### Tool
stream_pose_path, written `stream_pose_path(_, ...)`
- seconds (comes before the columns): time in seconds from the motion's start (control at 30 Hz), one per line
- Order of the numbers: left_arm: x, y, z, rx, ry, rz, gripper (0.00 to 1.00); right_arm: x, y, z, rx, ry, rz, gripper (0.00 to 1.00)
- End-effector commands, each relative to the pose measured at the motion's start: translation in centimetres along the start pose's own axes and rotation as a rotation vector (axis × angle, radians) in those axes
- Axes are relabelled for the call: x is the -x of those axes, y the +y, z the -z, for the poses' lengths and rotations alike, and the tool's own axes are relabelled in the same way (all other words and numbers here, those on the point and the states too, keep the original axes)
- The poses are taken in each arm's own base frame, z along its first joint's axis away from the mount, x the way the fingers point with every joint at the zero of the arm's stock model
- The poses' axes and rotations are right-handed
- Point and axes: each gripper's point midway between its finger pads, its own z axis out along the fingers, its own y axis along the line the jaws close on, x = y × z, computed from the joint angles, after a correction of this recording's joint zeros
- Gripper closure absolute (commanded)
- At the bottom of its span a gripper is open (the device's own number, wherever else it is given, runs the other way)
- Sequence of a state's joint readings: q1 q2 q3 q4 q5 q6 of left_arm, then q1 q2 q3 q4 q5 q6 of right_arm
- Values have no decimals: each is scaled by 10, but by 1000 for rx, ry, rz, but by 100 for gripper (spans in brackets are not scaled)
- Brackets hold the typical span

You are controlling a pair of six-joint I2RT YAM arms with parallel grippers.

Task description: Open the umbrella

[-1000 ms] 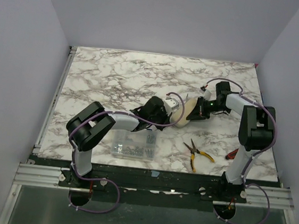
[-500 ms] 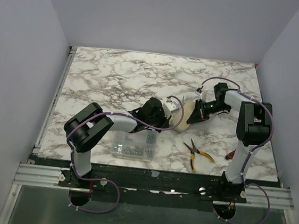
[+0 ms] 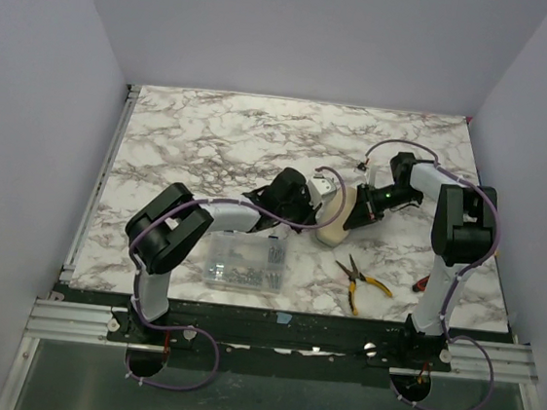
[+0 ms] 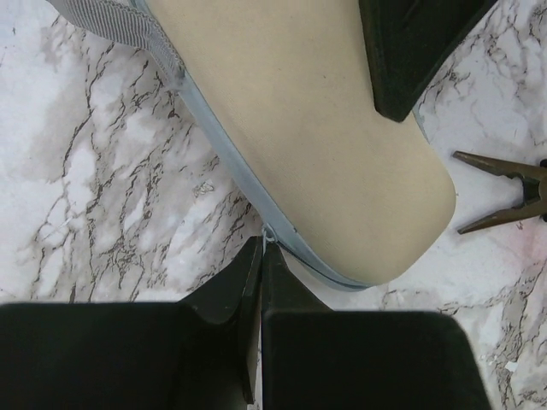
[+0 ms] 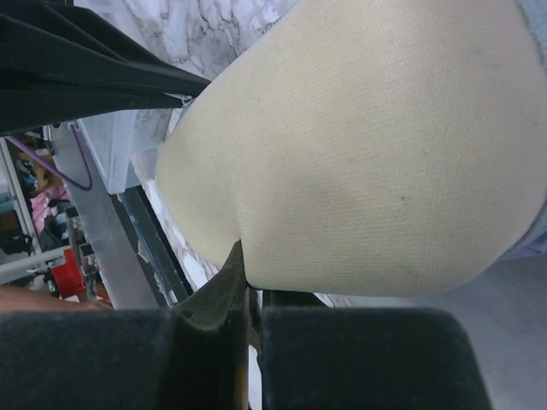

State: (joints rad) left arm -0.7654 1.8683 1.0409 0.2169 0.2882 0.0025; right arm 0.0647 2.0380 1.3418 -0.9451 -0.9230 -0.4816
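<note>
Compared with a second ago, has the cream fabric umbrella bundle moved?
Yes, slightly: the cream fabric umbrella bundle has slid toward the yellow-handled pliers, which stayed put.

This looked like a robotics lab test cell rather than a home or shop. Plain pale walls (image 3: 311, 33) boxed in a marble-patterned desk (image 3: 213, 130) on three sides. Two robot arms, the left arm (image 3: 167, 238) and the right arm (image 3: 461, 235), were bolted to an aluminium rail (image 3: 75, 319) along the near edge, with purple cables (image 3: 177, 376) looping below. A clear box of screws (image 3: 243, 264) and yellow-handled pliers (image 3: 362, 278) lay on the desk. The right wrist view caught metal framing and loose clutter beyond the desk edge.
</note>
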Motion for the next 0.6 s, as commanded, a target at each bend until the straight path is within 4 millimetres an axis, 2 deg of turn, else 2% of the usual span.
stream_pose_path(0.0, 34, 24, -3, 66, -52, 65, 100, -35, -33, -4, -114, 155, 52, 99)
stream_pose_path(0.13, 46, 25, -11, 62, -48, 109, 100, -37, -29, -6, -96, 157, 55, 99)
stream_pose_path(0.37, 53, 31, -26, 71, -22, 166, 100, -37, -26, -6, -91, 163, 64, 99)
stream_pose_path(0.57, 60, 46, -33, 101, -27, 247, 100, -34, -27, -6, -95, 159, 68, 99)
